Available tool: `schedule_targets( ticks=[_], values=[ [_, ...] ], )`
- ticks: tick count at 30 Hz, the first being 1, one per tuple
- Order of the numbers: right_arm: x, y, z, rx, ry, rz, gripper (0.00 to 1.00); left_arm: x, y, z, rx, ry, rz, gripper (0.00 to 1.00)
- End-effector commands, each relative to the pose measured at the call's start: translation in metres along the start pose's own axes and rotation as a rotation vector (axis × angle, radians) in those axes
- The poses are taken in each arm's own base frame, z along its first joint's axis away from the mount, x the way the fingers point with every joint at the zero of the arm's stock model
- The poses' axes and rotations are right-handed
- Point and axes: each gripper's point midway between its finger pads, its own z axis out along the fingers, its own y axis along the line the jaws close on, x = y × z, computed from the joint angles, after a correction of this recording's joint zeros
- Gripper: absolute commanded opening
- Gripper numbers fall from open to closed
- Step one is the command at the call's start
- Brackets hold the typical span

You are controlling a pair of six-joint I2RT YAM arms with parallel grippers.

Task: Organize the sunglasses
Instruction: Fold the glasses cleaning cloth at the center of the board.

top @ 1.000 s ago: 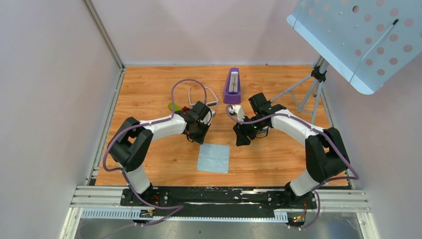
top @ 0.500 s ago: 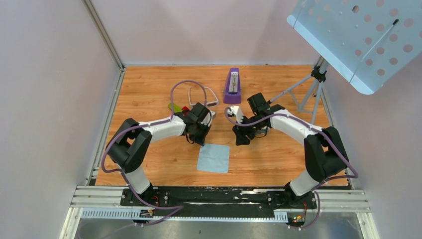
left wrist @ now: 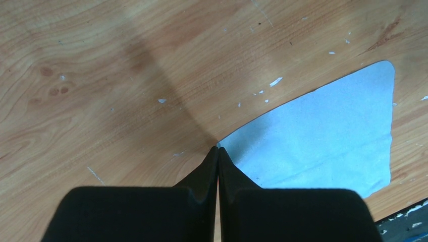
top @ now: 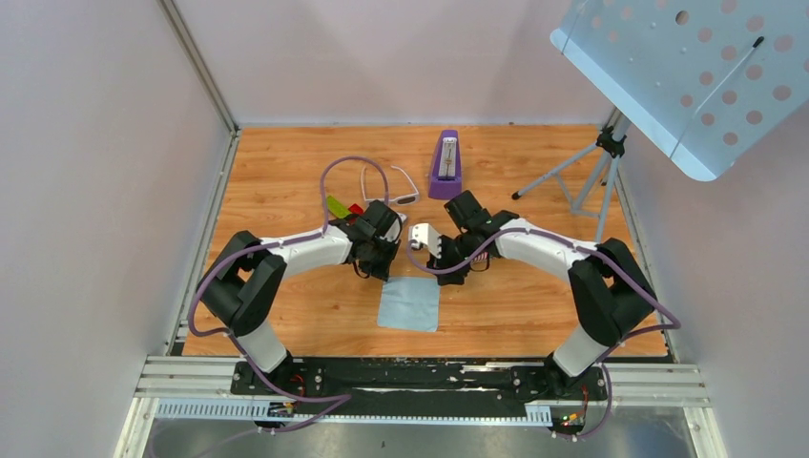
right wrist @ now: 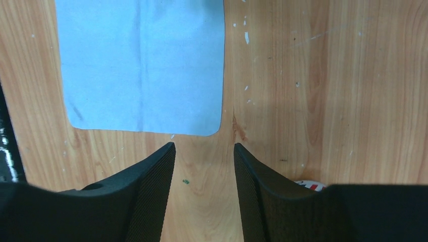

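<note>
Left claw (left wrist: 218, 149) has closed, tips meeting the blue cloth (left wrist: 323, 131) corner. Right claw (right wrist: 204, 148), jaws apart, has swung leftward toward it.

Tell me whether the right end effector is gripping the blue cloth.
No: the right end effector stands open and empty in the right wrist view, and the blue cloth lies flat just beyond it.

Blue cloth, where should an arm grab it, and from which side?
A corner, from above. The cloth lies flat on the table, so only an edge offers anything to pinch. The corner at the shut jaws of the left gripper seems easiest.
</note>
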Motion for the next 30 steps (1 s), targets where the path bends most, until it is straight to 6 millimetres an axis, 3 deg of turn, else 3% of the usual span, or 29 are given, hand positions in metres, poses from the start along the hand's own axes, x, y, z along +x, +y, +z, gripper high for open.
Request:
schedule_targets(
  ticks=[1, 11, 22, 30],
  values=[
    [0.005, -0.003, 0.018, 0.014, 0.051, -0.078, 0.49, 0.008, 0.002, 0.004, -0.001, 0.024, -0.034, 0.00],
    [0.010, -0.016, 0.032, 0.054, 0.091, -0.123, 0.47, 0.001, 0.000, 0.007, 0.034, 0.017, -0.067, 0.00],
    [0.017, 0.000, 0.039, -0.041, 0.150, -0.161, 0.46, -0.001, 0.003, 0.007, 0.035, 0.015, -0.083, 0.00],
    [0.026, 0.004, 0.044, -0.068, 0.209, -0.165, 0.32, -0.002, 0.003, 0.007, 0.041, 0.016, -0.084, 0.00]
  ],
)
